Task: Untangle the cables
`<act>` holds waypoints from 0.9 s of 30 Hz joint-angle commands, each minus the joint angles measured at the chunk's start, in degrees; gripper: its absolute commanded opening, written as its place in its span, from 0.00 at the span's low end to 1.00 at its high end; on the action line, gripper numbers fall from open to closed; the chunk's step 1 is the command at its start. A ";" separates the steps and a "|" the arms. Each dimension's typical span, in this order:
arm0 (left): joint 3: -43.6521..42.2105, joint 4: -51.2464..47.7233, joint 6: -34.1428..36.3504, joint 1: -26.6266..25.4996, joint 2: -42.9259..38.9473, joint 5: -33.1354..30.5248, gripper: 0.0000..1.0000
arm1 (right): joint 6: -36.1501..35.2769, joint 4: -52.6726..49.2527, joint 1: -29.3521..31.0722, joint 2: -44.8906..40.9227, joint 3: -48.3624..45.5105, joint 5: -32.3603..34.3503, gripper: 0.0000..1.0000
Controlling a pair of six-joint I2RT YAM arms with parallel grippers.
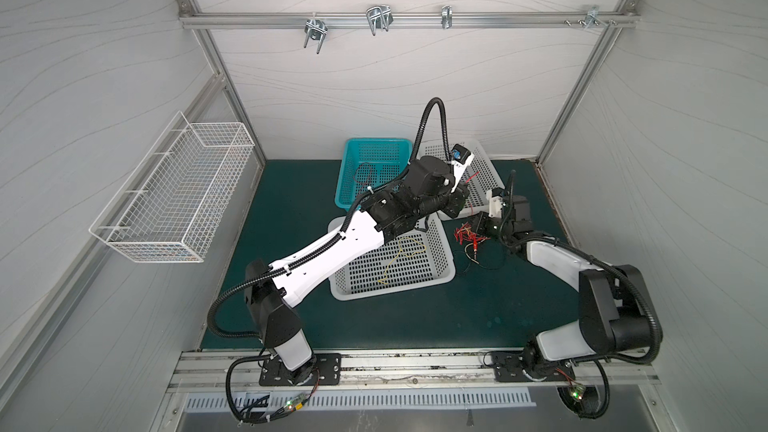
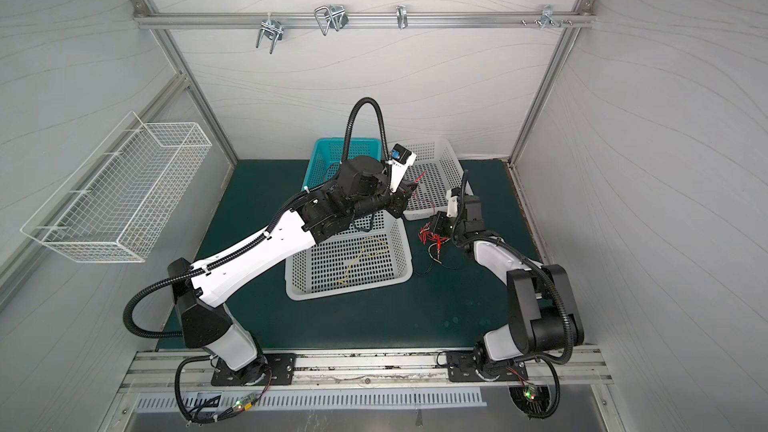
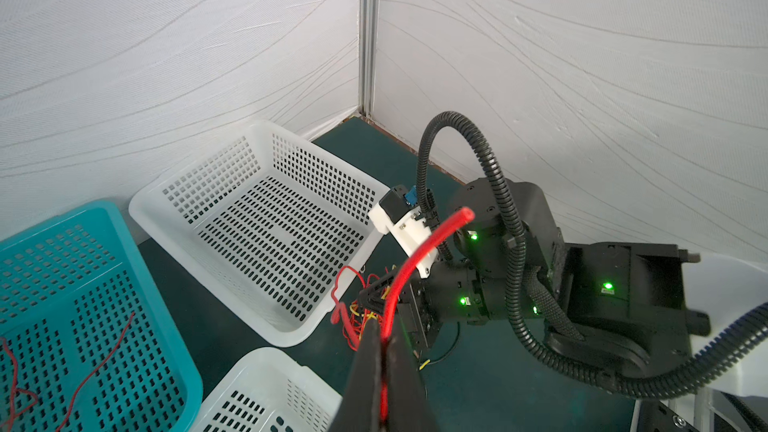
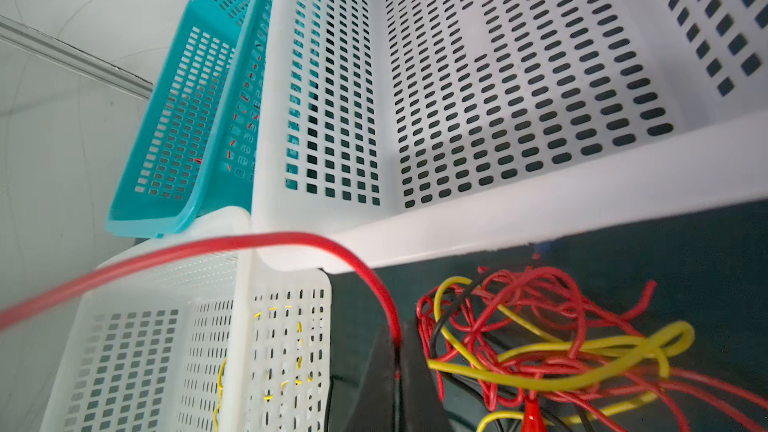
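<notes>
— Left gripper (image 3: 384, 332)?
— Clamped tight on a thin red wire (image 3: 419, 255), near the far white perforated plastic basket (image 3: 266, 226).
— Right gripper (image 4: 397, 347)?
— Pinched closed on a red strand (image 4: 291, 238), low over the dark green mat (image 1: 415, 317).
— Tangled bunch of thin red, yellow and black cables (image 1: 467, 236) (image 2: 432, 236)?
— Heaped on the mat, just beside the right gripper, between the near white slotted basket (image 1: 395, 292) and the right arm (image 1: 552, 255); visible in both top views.

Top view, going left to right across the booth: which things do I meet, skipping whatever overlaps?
Wire basket on the wall → teal basket → tangle of cables → right arm's white forearm. The near white basket and far white basket overlap these, so they are left out.
</notes>
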 commanded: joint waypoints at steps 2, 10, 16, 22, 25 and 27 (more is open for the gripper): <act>-0.91 2.90 0.63 0.04 -1.97 -2.52 0.00 | 0.10 -0.90 0.26 -4.78 0.53 -0.21 0.00; -4.21 2.37 -0.51 0.06 -1.30 -3.80 0.00 | -0.07 -5.35 0.17 -16.27 0.22 1.95 0.00; -8.10 5.11 -1.29 0.20 -0.92 1.40 0.00 | 0.49 -8.69 -0.26 -22.27 1.46 2.49 0.00; -12.28 10.60 -2.04 0.20 0.09 10.65 0.00 | 2.05 -10.45 -0.45 -23.41 2.65 -0.32 0.00; -12.55 11.91 -2.65 0.20 2.05 11.10 0.00 | 2.76 -10.45 -0.41 -23.54 2.94 -2.81 0.00; -12.59 13.15 -2.83 0.20 3.57 10.78 0.00 | 3.01 -10.28 -0.54 -23.63 3.09 -4.42 0.00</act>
